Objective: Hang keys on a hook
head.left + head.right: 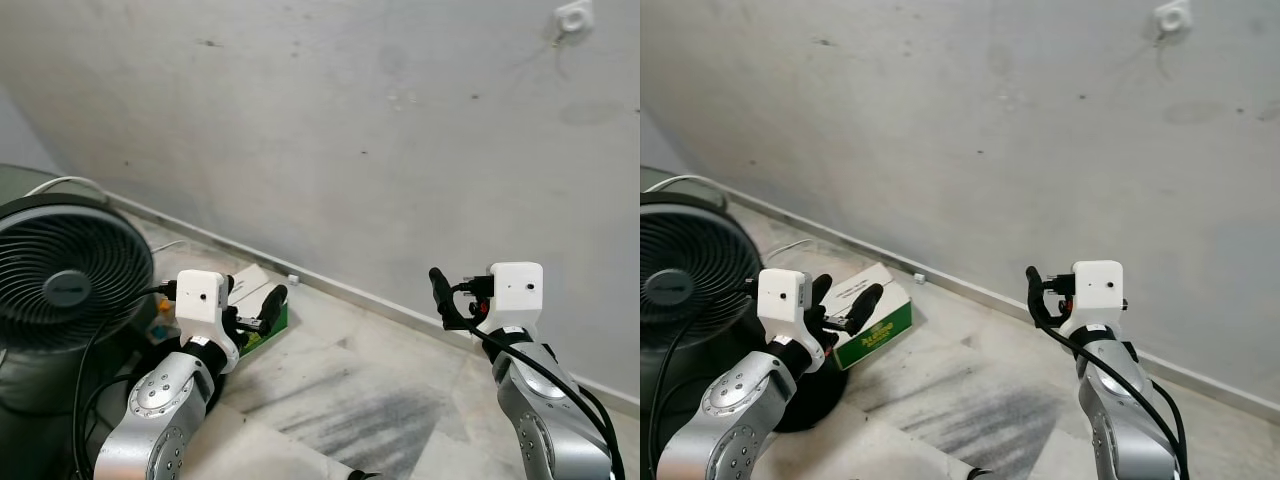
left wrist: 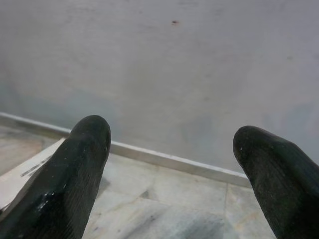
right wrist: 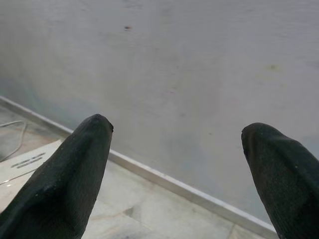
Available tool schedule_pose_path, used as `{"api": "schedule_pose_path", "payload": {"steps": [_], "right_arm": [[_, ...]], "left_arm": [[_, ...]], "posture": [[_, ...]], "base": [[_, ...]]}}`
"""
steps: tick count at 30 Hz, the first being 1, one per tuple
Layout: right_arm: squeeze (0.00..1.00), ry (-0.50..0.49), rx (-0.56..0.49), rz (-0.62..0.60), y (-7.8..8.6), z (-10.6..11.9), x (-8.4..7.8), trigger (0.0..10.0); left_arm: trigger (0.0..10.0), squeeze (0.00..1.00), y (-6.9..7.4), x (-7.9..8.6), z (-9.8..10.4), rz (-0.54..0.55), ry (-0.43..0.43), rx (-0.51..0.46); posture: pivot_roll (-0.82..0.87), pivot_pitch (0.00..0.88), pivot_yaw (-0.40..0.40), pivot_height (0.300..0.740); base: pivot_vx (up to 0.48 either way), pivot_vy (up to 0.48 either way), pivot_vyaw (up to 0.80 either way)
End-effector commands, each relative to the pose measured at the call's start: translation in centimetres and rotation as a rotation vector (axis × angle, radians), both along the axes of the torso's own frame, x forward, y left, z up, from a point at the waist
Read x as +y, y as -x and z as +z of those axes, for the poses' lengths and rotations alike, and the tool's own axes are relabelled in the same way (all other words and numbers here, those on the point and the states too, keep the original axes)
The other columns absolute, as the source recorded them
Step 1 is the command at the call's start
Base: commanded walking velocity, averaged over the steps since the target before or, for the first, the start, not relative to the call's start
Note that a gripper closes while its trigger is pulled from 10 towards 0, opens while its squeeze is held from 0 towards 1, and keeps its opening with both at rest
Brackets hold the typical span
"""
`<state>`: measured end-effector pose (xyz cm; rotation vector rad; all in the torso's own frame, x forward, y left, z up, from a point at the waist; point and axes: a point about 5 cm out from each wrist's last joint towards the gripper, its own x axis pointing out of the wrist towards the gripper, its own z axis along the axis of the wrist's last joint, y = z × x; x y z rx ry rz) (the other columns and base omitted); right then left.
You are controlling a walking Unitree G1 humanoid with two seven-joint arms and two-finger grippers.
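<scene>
Left eye view has both grippers, left and right, raised empty with fingers spread before the wall, likely searching; no keys visible, hook high on it.

silver jointed arms, white boxy wrist cameras, black cables, each claw with long black ribbed fingers.
</scene>
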<state>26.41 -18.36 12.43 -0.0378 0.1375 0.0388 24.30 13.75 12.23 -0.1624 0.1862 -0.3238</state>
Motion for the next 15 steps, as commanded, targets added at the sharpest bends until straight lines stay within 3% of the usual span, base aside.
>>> {"api": "schedule_pose_path", "payload": {"steps": [1,15], "right_arm": [[0.0,0.005,-0.006,-0.001,0.0,0.27,-0.09,10.0],[0.0,0.001,0.001,-0.008,0.0,0.34,-0.35,10.0]], "left_arm": [[10.0,0.0,0.01,0.08,-0.13,0.001,-0.014,0.004],[10.0,0.0,-0.17,-0.55,-0.23,-0.022,0.016,0.022]], "posture": [[-0.02,0.107,-0.007,0.74],[-0.03,0.112,-0.014,0.74]], "base": [[0.0,0.0,-0.8],[0.0,0.0,-0.8]]}}
